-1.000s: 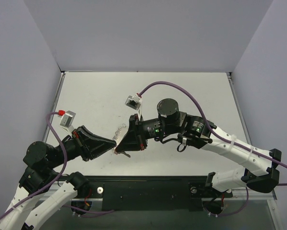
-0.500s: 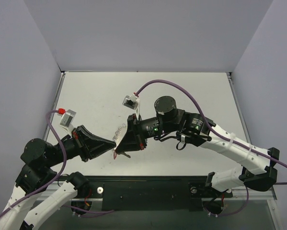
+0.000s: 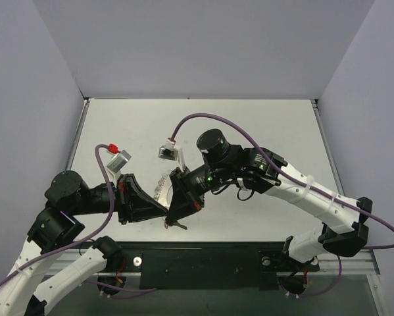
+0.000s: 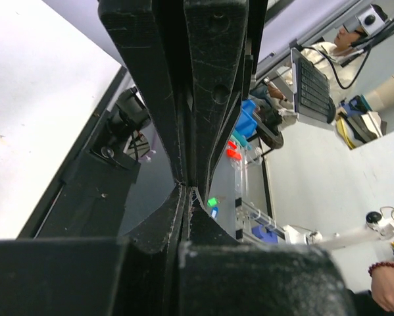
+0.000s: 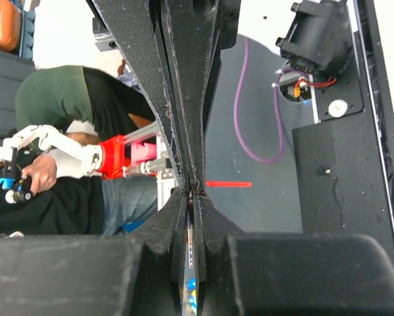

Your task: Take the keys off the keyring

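Grippers meet tip to tip over the near middle of the table (image 3: 262,125) in the top view. The left gripper (image 3: 162,209) reaches in from the left, the right gripper (image 3: 177,216) slants in from the far right, and both look pinched narrow. A pale, glinting keyring (image 3: 161,186) shows in the wedge between them, on the far side of the tips. The key (image 3: 176,226) is a tiny dark, reddish speck just beside the right tip on its near side, so the right arm is the nearer one. The key seems to lie roughly left to right, though it is too small to be sure.

From the left wrist, the left gripper (image 4: 187,187) has its fingers (image 4: 213,99) pressed together to a hairline. Nothing held can be made out, and the key is not visible.

From the right wrist, the right gripper (image 5: 191,191) is equally tight, and a thin metal strip (image 5: 189,260) sits edge-on between its fingers. Whether that is ring or blade cannot be told. The parting probably calls for a pull toward the near side, away from the ring.
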Controlling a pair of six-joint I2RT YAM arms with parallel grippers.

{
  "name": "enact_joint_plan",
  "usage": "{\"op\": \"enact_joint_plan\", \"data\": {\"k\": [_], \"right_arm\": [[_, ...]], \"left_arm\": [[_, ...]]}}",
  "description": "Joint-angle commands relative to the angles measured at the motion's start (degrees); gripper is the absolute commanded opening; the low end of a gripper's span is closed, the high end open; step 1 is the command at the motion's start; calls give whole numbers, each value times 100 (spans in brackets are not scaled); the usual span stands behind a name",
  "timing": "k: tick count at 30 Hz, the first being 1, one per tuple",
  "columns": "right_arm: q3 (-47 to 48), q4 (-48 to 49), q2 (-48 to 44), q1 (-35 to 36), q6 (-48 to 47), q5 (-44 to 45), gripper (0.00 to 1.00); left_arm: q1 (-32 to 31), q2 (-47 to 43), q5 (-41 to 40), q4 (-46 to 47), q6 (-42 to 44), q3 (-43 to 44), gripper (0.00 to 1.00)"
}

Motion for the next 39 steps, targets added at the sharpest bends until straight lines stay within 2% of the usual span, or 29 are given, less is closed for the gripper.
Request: {"op": "enact_joint_plan", "data": {"k": [1, 12, 13, 14, 15, 17, 22, 30, 39], "right_arm": [[420, 352, 343, 3, -99, -31, 0], [192, 465, 247, -15, -135, 399, 0], [148, 535, 238, -15, -82, 460, 10], [43, 606, 168, -15, -64, 496, 15], [-1, 780, 133, -15, 14, 540, 26], [-168, 1026, 10, -33, 128, 601, 39], [-669, 1766, -377, -147, 489, 785, 56], [-1398, 3013, -1010, -208, 981, 1400, 61], [-1996, 4051, -1432, -261, 1588, 2007, 60]], "left_arm": [[-10, 232, 469, 401, 71, 30, 0], [-10, 21, -682, 6, -25, 231, 0], [-10, 12, -822, 5, -34, 284, 0], [-10, -14, -902, -21, -43, 311, 0], [-10, -6, -946, -47, -43, 372, 0], [-10, -15, -1016, -56, -69, 425, 0], [-10, -41, -1254, -144, -104, 583, 0], [-2, -85, -1605, -66, -218, 628, 0], [-2, -260, -1957, 611, -631, 426, 0]]}}
